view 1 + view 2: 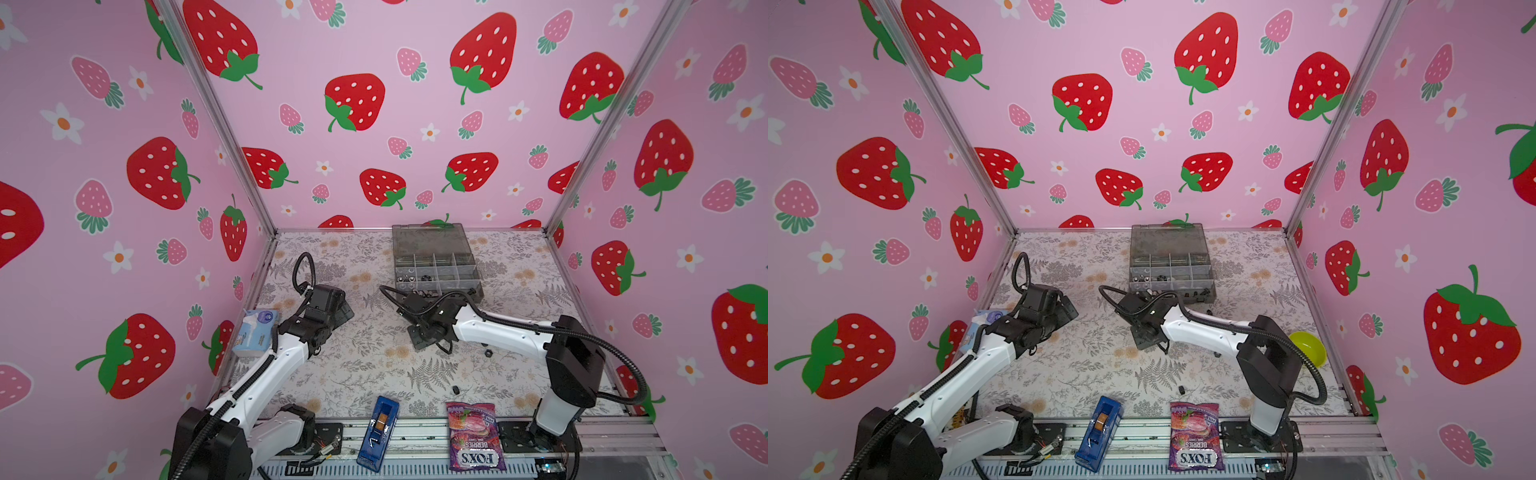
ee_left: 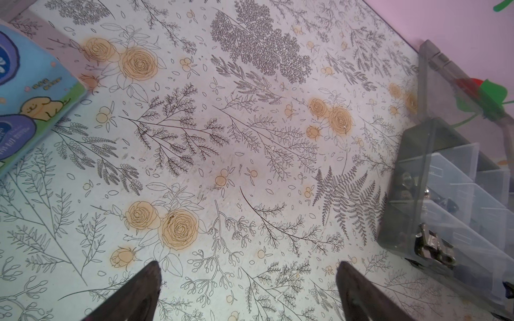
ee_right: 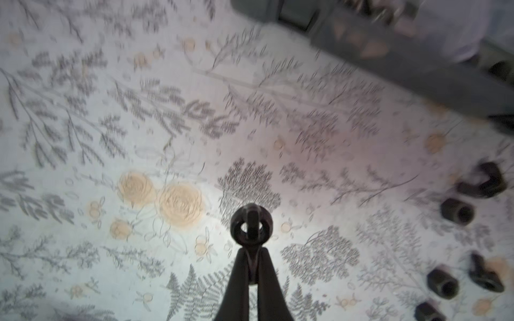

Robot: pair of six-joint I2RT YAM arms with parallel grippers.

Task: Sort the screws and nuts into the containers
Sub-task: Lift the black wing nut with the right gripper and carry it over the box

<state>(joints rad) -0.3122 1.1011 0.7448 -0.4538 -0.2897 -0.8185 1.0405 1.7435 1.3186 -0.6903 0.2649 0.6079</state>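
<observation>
Right gripper [image 3: 251,250] pinching black nut [image 3: 251,222]; left gripper [image 2: 247,268] wide open.
I'd carry level, release low inside the organiser [image 2: 400,222] nut cell.

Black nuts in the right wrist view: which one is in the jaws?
The ring-shaped nut that the right gripper pinches in its shut jaws. The other nuts lie loose on the table.

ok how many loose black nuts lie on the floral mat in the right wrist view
5 small black nuts, blurred: one nearest the smoky grey plastic organiser box, one beside it, two farther away, one cut by the frame edge. Others may be hidden outside this view.
</observation>
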